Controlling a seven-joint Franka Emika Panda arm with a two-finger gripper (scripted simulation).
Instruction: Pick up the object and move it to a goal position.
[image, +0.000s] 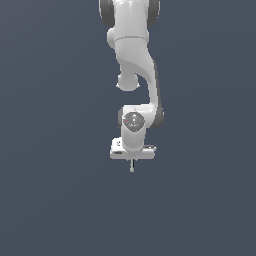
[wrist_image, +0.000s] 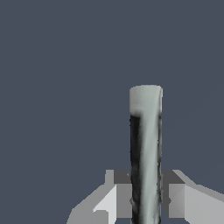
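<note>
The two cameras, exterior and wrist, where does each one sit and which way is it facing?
Exterior view: off the arm; its exact position cannot be told; it faces the white arm, the gripper and the rod sticking out of it.
Wrist view: on the wrist, looking along the gripper; both fingers show, closed on the rod.
Shared: gripper and rod, against plain dark grey.

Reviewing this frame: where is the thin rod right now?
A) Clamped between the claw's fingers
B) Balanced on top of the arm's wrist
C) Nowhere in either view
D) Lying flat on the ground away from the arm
A: in the wrist view the rod stands between the two fingers of the claw, which press on both its sides; the exterior view shows it poking out below the claw.
</note>
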